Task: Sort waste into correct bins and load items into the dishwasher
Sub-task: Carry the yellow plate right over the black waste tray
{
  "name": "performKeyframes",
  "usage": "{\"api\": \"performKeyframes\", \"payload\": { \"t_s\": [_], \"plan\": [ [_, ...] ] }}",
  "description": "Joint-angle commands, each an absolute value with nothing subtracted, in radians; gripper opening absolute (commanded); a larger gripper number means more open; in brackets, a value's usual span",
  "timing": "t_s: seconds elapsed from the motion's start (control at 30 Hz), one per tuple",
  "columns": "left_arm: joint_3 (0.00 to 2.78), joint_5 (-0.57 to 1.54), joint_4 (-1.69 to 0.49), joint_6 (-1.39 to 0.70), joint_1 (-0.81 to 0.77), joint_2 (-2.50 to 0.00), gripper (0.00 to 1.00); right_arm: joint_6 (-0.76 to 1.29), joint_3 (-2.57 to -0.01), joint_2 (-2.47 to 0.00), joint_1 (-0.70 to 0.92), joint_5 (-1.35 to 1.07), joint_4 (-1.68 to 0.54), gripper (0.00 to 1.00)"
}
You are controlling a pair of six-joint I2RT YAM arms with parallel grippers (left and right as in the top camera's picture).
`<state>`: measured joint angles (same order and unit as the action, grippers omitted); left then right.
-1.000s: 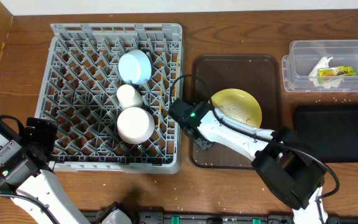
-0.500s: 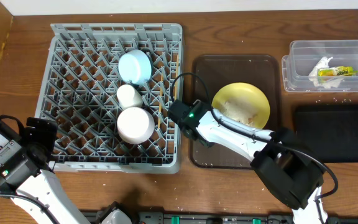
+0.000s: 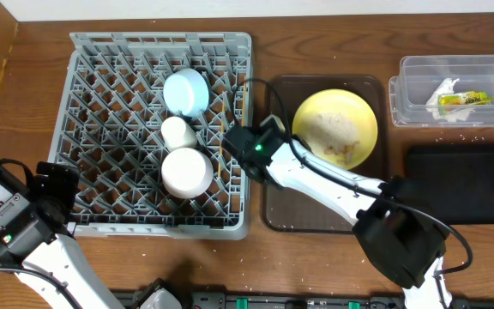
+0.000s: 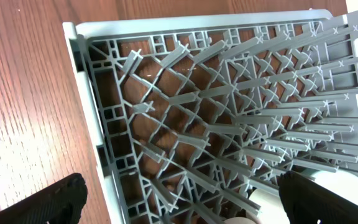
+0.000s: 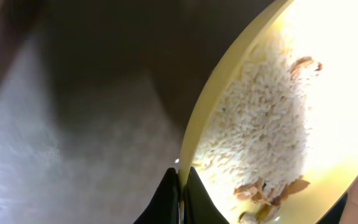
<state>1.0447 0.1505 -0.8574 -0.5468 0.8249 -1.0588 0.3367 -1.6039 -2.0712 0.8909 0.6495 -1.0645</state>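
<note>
My right gripper [image 5: 182,186] is shut on the left rim of the round yellow plate [image 3: 334,127], holding it above the dark-brown tray [image 3: 316,210]. Whitish rice [image 5: 260,124] and brown scraps lie on the plate [image 5: 328,74]. The grey dish rack [image 3: 84,43] holds the light-blue bowl [image 3: 186,92], the white cup [image 3: 178,131], the pale bowl [image 3: 186,172] and thin chopsticks [image 3: 220,163]. My left gripper [image 4: 191,208] stands wide open over the rack's near-left corner [image 4: 98,143], with nothing between its fingers. The clear tub [image 3: 418,69] contains the napkin [image 3: 442,96] and the wrapper [image 3: 467,99].
A black tub [image 3: 461,182] sits at the right, in front of the clear one. The wooden table between the two tubs is bare. The right arm [image 3: 324,184] stretches across the tray.
The right gripper has lifted the yellow plate and carried it toward the far side of the tray, so it looks larger. The left arm has stayed still.
</note>
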Motion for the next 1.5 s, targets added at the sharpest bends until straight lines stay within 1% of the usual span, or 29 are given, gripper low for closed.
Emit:
{"api": "performKeyframes", "payload": {
  "t_s": [0.0,0.23,0.5,0.8,1.13,1.47],
  "plan": [
    [1.068,0.147,-0.86,-0.548,0.831,-1.058,1.0,0.428,-1.693,-2.074,0.874,0.72,-1.097,0.01],
    [1.068,0.147,-0.86,-0.548,0.831,-1.058,1.0,0.498,-1.817,-2.074,0.801,0.658,-1.201,0.01],
    [1.068,0.147,-0.86,-0.548,0.831,-1.058,1.0,0.525,-1.901,-2.074,0.655,0.445,-1.291,0.01],
    [1.068,0.147,-0.86,-0.548,0.831,-1.058,1.0,0.577,-1.912,-2.038,0.476,0.287,-1.339,0.01],
    [1.068,0.147,-0.86,-0.548,0.831,-1.058,1.0,0.636,-1.912,-1.945,0.302,0.285,-1.355,0.01],
    [1.068,0.147,-0.86,-0.548,0.831,-1.058,1.0,0.635,-1.907,-1.941,0.077,0.149,-1.429,0.01]
  ]
}}
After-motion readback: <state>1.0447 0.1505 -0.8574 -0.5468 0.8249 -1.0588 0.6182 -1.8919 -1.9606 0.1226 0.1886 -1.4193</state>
